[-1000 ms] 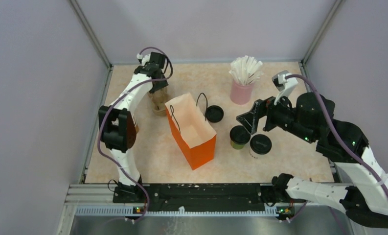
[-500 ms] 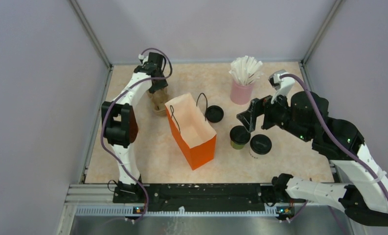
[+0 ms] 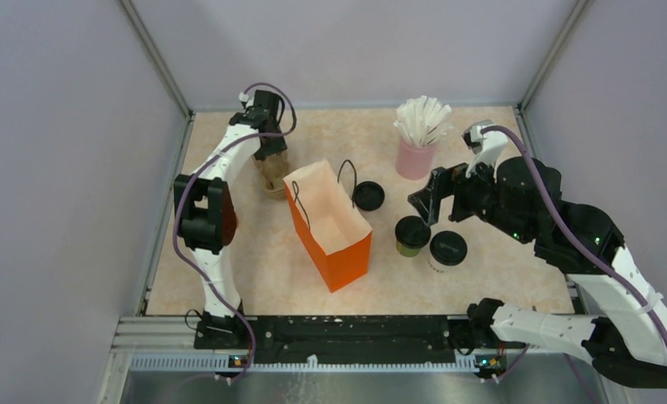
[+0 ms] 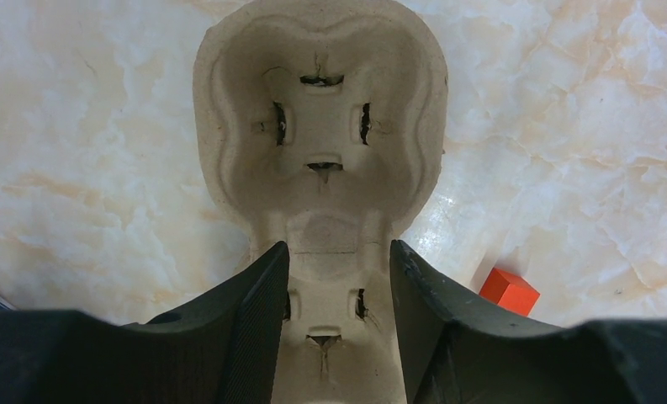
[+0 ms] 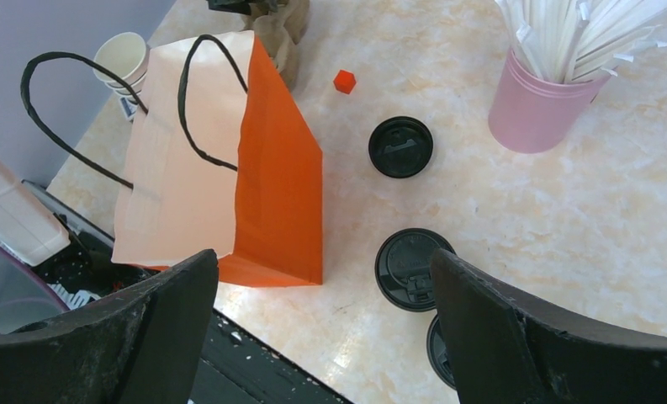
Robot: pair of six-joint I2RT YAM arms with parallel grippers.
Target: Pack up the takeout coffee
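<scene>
Coffee (image 3: pixel 412 234) sits unmoved while right tool (image 3: pixel 425 199) has edged farther back.

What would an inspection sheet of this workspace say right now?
Surface: beige marbled tabletop, no spills seen.
Job's things: takeout coffee, lidded and upright, to the right of the open orange bag; not yet packed.
Clutter: second lidded cup, loose black lid, pink straw cup, stack of lidless cups, small red cube.
Grippers: left gripper part open over the waist of a pulp cup carrier; right gripper open and empty, above the table near the takeout coffee.
Cables: purple cables run along both arms, no snag seen.
Surroundings: plain grey walls on three sides; nothing else seen.
</scene>
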